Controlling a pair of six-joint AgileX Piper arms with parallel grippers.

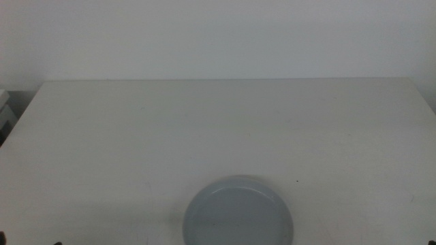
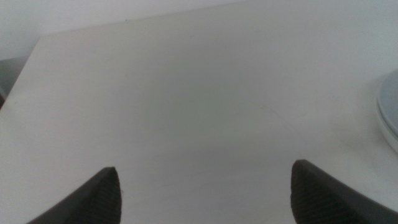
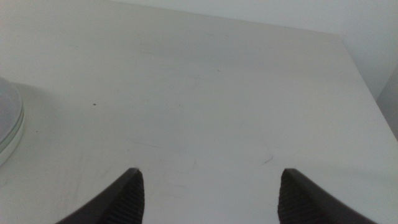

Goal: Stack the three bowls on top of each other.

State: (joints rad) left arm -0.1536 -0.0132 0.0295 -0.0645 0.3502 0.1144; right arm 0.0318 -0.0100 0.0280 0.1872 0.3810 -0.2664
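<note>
Bowls first: you have what looks like a finished stack [image 1: 239, 212] at the near edge of the desk [image 1: 204, 122], a little right of its middle. From above only the top grey bowl shows, a wide shallow round with a low rim. The wrist views catch the stack's side at the border of each picture, where layered rims in pale tones hint at more than one bowl nested together; how many, you cannot tell for sure. Judged from that, the stacking appears done or close to it, and the rest of the pale desk shows no loose bowl.

Your left claw [image 2: 205, 193] hangs over bare desk to the stack's left, jaws spread wide with nothing between them. Your right claw [image 3: 208, 196] mirrors it on the stack's right, likewise gaping and empty. Both sit back toward the near edge, well apart from the stack, which reads as a parked, hands-off stance that leaves the stack undisturbed.

No brand, label or writing can be read on the bowls, the desk or the claws.
</note>
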